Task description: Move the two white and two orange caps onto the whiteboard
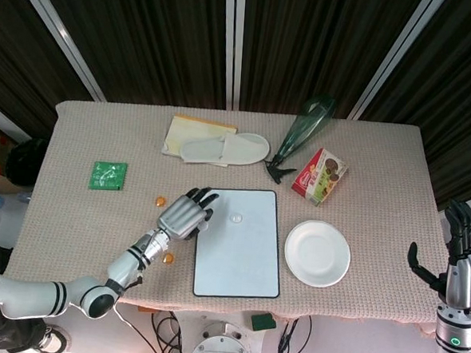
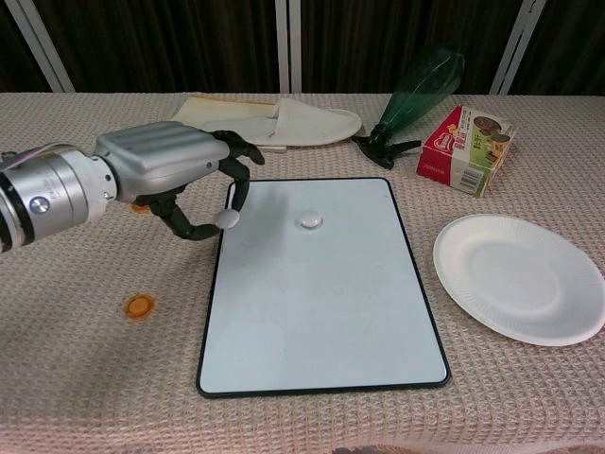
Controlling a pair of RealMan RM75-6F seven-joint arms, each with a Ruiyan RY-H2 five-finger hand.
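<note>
My left hand [image 2: 170,168] hovers over the left edge of the whiteboard [image 2: 312,303] and pinches a white cap [image 2: 227,218] between thumb and finger. A second white cap [image 2: 308,220] lies on the board's upper middle, also visible in the head view as the white cap [image 1: 236,218] on the whiteboard [image 1: 238,261]. One orange cap [image 2: 140,305] sits on the cloth left of the board. Another orange cap [image 1: 160,200] lies just left of my left hand [image 1: 187,214]. My right hand [image 1: 459,254] stands off the table's right edge, fingers apart, holding nothing.
A white paper plate [image 2: 518,276] lies right of the board. Behind it are a red snack box [image 2: 465,149], a green bottle [image 2: 421,87] on its side, a white slipper [image 2: 284,125] on a paper pad, and a green packet [image 1: 108,174] at far left.
</note>
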